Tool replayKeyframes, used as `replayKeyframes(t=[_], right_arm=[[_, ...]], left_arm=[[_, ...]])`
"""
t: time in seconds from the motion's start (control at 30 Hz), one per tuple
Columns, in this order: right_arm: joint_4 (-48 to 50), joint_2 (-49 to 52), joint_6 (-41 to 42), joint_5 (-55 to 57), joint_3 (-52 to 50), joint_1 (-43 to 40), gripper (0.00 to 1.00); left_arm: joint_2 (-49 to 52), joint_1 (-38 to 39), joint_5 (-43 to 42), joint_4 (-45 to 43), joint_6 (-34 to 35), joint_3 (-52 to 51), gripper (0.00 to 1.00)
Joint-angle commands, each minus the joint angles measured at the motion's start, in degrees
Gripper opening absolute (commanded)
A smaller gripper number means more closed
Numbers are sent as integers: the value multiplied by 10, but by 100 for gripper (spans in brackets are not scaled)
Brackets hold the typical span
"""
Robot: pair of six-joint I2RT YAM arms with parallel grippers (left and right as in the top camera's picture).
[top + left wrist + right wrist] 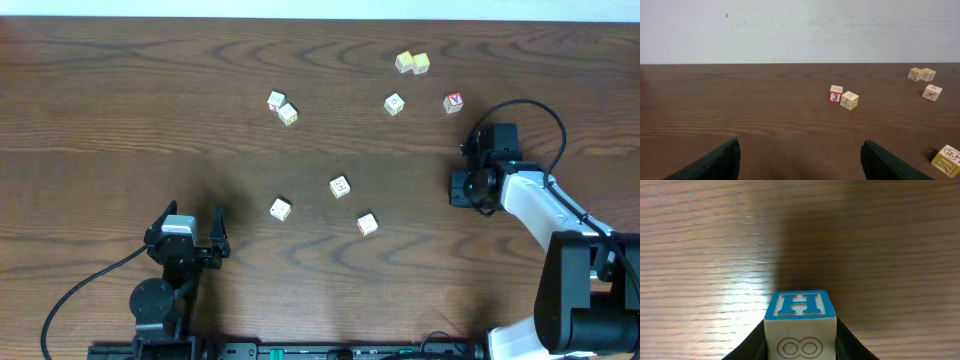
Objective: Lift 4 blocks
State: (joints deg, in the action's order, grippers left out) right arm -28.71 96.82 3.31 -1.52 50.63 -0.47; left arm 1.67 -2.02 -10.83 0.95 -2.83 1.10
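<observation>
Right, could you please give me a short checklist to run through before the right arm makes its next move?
1. Right gripper shut on the cream wooden cube with the blue H face: ok.
2. That cube sits square and centred between the fingers: ok.
3. Cube lifted clear of the brown wooden table: cannot tell.
4. Space around the right gripper free of other cubes; the nearest, a red-topped wooden cube, lies apart from it: ok.
5. Left gripper open, holding nothing, away from the cubes: ok.
</observation>
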Motion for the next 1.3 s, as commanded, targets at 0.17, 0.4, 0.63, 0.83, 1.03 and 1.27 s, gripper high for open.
replayKeyframes(t=[0.17,0.4,0.63,0.83,1.03,1.27], right_arm=[[2,4,-12,-24,11,18,50],[-63,-2,-12,-14,60,18,62],[-224,-8,-12,-29,201,23,66],[-274,-8,-13,-136,212,117,62],[-242,-8,-3,-71,184,228,67],[-169,-8,33,-35,113,307,68]], left_arm=[[-2,2,-16,20,1,-9,77],[-2,2,-16,20,1,-9,77],[-2,2,-16,20,1,-9,77],[-2,2,-16,20,1,-9,77],[-2,2,-16,20,1,-9,77],[-2,2,-16,20,1,-9,77]])
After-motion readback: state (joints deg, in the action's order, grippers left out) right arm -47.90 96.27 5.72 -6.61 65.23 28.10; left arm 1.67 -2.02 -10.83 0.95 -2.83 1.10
